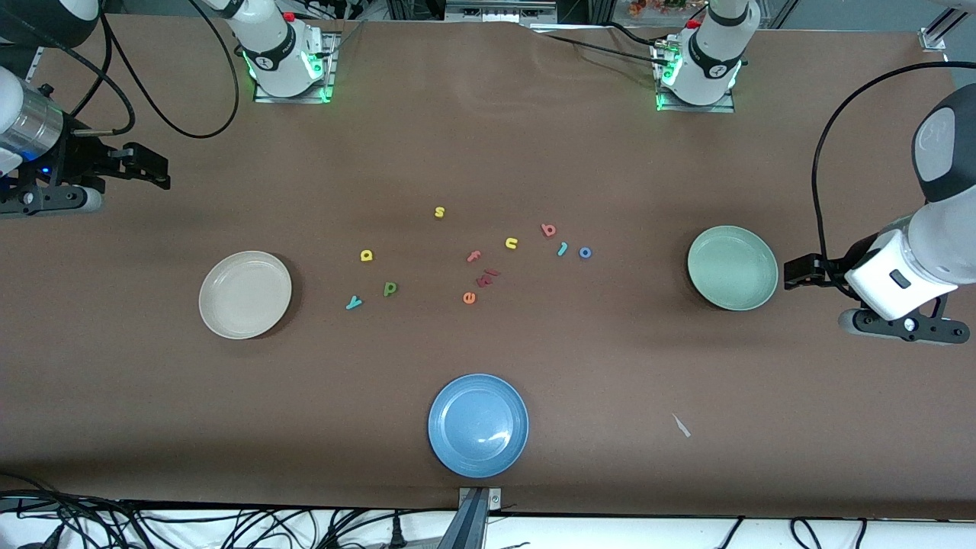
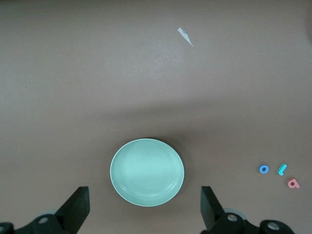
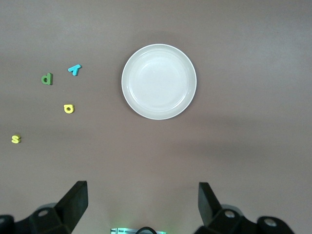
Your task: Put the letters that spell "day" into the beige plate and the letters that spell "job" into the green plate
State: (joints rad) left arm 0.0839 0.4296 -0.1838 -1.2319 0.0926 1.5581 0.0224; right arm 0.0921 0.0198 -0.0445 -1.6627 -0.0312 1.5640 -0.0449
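The beige plate lies empty toward the right arm's end. Beside it lie the yellow rounded letter, the teal "y" and the green p-like letter. The green plate lies empty toward the left arm's end. Near it are the red-pink "b", teal "j" and blue "o". My left gripper hangs open beside the green plate. My right gripper hangs open over the table's right-arm end.
A blue plate lies nearest the front camera. A yellow "s", yellow "u", reddish "f", orange "e" and other reddish letters sit mid-table. A white scrap lies near the front edge.
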